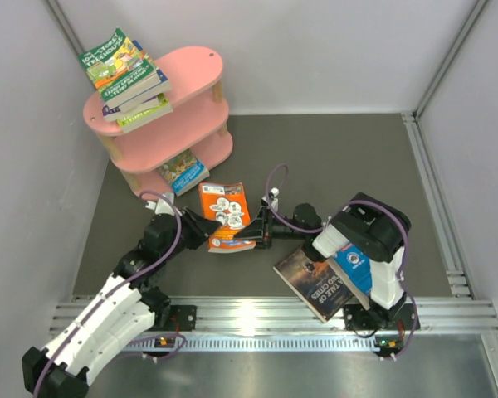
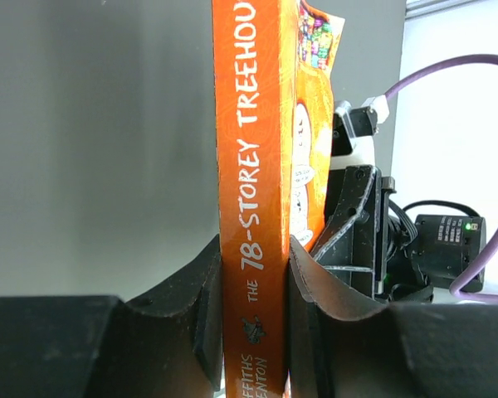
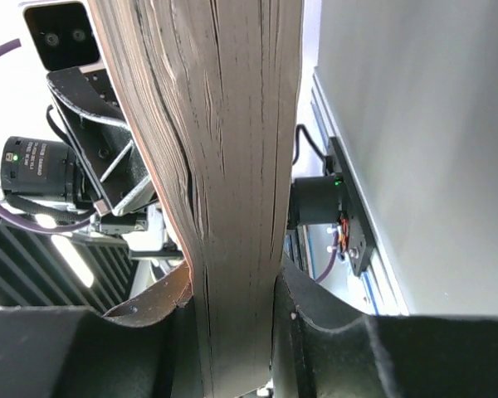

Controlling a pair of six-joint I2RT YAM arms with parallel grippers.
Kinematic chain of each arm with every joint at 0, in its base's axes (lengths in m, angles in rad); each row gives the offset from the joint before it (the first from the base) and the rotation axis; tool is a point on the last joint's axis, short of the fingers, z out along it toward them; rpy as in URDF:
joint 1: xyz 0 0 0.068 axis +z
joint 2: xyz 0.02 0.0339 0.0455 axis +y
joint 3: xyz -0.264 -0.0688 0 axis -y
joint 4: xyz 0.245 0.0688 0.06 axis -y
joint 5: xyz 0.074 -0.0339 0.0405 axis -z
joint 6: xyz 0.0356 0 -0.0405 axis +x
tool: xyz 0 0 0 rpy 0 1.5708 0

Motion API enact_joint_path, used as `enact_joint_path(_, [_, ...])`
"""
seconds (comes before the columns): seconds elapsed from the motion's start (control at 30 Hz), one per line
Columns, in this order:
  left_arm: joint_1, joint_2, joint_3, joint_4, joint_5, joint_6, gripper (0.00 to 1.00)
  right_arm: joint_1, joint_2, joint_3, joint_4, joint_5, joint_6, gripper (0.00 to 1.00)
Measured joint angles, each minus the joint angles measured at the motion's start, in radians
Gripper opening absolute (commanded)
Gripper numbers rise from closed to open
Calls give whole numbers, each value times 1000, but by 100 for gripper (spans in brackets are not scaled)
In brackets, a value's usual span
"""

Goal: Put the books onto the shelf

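Farther from the shelf, the dark book lies unheld. Nearer the shelf, the orange book is pinched from both sides: left hand on its spine, right hand on its page edge. This looks like a handover; next, one hand must let go so the other can carry the book onto the shelf.

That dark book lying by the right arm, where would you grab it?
Probably by its long left edge, coming in low from the left. The dark book seems to lie flat, cover up, too broad to pinch from above, and the right arm covers its right side. A finger would have to slip under that edge first.
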Motion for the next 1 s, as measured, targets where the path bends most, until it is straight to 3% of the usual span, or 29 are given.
enact_joint_path(0.3, [-10,-174,6,-164,-81,-14,0,30,0,74,-34,-37,-12,0])
enact_joint_path(0.4, [-9,-261,4,-222,-150,-26,1,37,-1,183,-196,-76,-98,0])
enact_joint_path(0.47, [-5,-303,-7,-246,-206,-34,9,39,-3,281,-369,-93,-195,0])
enact_joint_path(0.53, [2,-320,-19,-254,-251,-42,23,40,-7,378,-560,-94,-292,0])
enact_joint_path(0.7, [11,-259,-24,-242,-324,-31,49,38,-7,559,-937,-58,-478,0])
enact_joint_path(0.73, [11,-237,-24,-246,-329,-19,67,34,-7,581,-991,-45,-506,0])
enact_joint_path(0.8, [10,-186,-24,-258,-327,15,78,21,-5,609,-1068,3,-545,0])
enact_joint_path(0.83, [9,-165,-24,-266,-323,26,92,11,1,628,-1108,39,-562,0])
enact_joint_path(0.9, [7,-131,-24,-270,-317,53,99,-18,22,657,-1166,99,-582,0])
enact_joint_path(1.0, [6,-113,-24,-270,-314,71,99,-56,60,689,-1223,140,-602,0])
